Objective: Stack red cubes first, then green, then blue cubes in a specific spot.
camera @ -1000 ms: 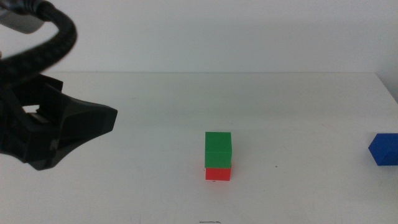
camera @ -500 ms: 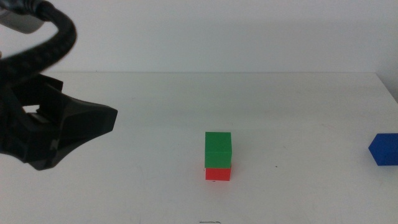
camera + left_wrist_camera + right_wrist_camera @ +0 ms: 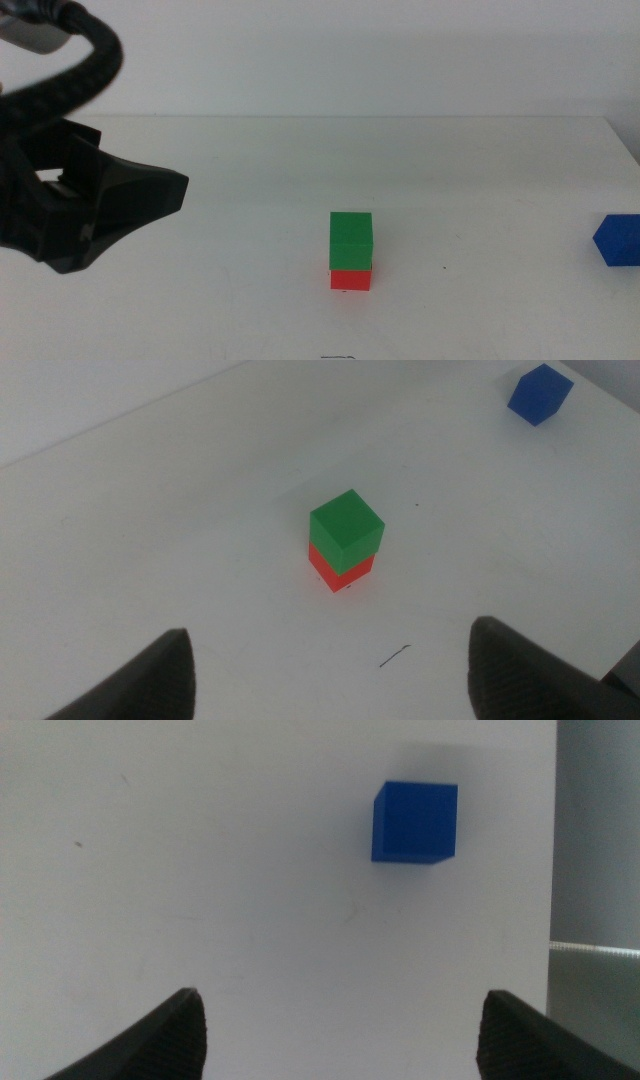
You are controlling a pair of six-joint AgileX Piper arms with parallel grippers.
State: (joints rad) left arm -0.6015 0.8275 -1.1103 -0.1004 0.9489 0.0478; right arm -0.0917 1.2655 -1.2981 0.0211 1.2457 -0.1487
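Note:
The green cube [image 3: 351, 239] sits squarely on the red cube [image 3: 350, 279] near the middle of the white table. In the left wrist view the same pair shows as green cube [image 3: 347, 530] over red cube [image 3: 336, 572]. My left gripper [image 3: 330, 675] hangs open and empty, pulled back to the left of the stack; its arm [image 3: 90, 210] fills the left of the middle view. The blue cube [image 3: 620, 240] lies alone at the table's right edge. My right gripper [image 3: 340, 1035] hovers open above the table, short of the blue cube [image 3: 415, 822].
The table's right edge [image 3: 553, 920] runs just beside the blue cube, with a grey wall beyond it. A thin dark mark [image 3: 394, 656] lies on the tabletop near the stack. Bare white table separates the stack from the blue cube.

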